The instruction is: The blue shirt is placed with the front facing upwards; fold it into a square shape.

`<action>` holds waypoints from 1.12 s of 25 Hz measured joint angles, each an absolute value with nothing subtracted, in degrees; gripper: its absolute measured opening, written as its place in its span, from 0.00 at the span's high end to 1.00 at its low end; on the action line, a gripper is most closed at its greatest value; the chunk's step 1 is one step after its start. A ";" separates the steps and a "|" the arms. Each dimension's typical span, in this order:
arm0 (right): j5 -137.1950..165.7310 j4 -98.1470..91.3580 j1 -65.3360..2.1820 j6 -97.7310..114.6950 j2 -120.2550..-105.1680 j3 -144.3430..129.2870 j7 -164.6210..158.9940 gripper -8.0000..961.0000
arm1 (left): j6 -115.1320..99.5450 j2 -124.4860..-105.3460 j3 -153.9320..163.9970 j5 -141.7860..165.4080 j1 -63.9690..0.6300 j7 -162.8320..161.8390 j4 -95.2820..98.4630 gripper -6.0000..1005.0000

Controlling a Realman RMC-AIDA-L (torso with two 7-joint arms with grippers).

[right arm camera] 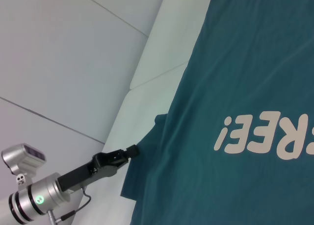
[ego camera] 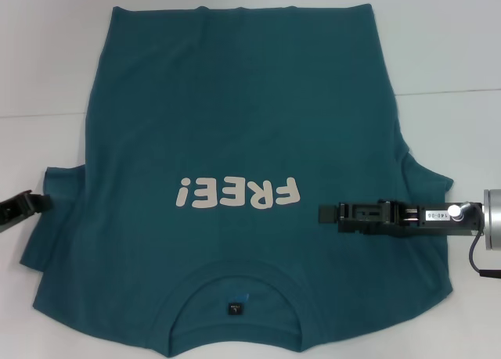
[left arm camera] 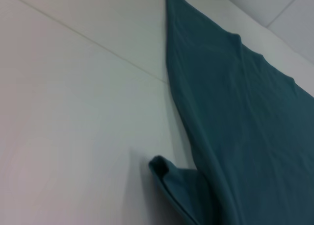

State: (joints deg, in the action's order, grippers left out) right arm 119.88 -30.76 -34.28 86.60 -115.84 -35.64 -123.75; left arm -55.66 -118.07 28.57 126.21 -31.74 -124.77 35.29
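The blue shirt (ego camera: 235, 140) flat, front up, centre frame — right gripper (ego camera: 325, 214) over its right side, left gripper (ego camera: 43, 203) at left sleeve edge, left shut, finger opening of the right unclear.

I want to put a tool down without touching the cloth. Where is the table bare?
Bare table lies left of the blue shirt, beyond the left gripper, and right of it, beyond the right gripper. The middle is covered.

Blue shirt (ego camera: 235, 132) flat on white table (ego camera: 47, 54), left gripper (ego camera: 39, 203) at sleeve, right gripper (ego camera: 322, 214) over chest
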 joint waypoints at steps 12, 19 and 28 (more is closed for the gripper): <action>119.88 -30.59 -34.69 86.57 -115.84 -35.67 -123.75 0.06 | -55.18 -117.39 28.39 126.21 -30.78 -126.60 38.66 0.99; 119.88 -30.50 -34.40 86.57 -115.84 -35.68 -123.75 0.06 | -55.87 -116.97 28.35 128.86 -30.76 -130.16 43.50 0.99; 119.88 -30.56 -34.58 86.57 -115.84 -35.69 -123.75 0.06 | -58.42 -117.01 28.46 129.20 -30.94 -132.08 47.68 0.99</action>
State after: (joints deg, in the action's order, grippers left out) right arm 119.88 -30.56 -34.58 86.57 -115.84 -35.69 -123.75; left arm -58.42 -117.01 28.46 129.20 -30.94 -132.08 47.68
